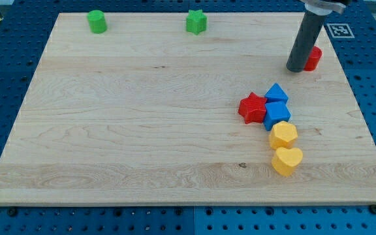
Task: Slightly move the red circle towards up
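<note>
The red circle (313, 58) lies near the board's right edge toward the view's top, mostly hidden behind the dark rod. My tip (297, 69) rests on the board touching the red circle's left side, slightly below it. Only the circle's right part shows.
A red star (252, 108), a blue triangle-like block (277, 93), a blue cube (277, 115), a yellow hexagon (283, 135) and a yellow heart (286, 160) cluster below the tip. A green cylinder (97, 21) and a green star (196, 22) sit at the top edge of the wooden board (142, 130).
</note>
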Available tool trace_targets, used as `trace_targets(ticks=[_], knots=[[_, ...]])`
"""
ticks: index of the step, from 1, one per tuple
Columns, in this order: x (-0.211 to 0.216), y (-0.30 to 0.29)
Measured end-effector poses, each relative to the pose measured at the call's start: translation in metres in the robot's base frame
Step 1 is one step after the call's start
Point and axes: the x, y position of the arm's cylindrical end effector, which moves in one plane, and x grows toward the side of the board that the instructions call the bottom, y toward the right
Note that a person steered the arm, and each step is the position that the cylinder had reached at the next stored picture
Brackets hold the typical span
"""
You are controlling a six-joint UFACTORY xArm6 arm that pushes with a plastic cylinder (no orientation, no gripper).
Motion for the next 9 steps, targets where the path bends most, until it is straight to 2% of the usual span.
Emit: trace_targets(ticks=[2, 3, 4, 9], knots=[[0.011, 0.012], [0.011, 0.047], [0.011, 0.052], [0.001, 0.038]])
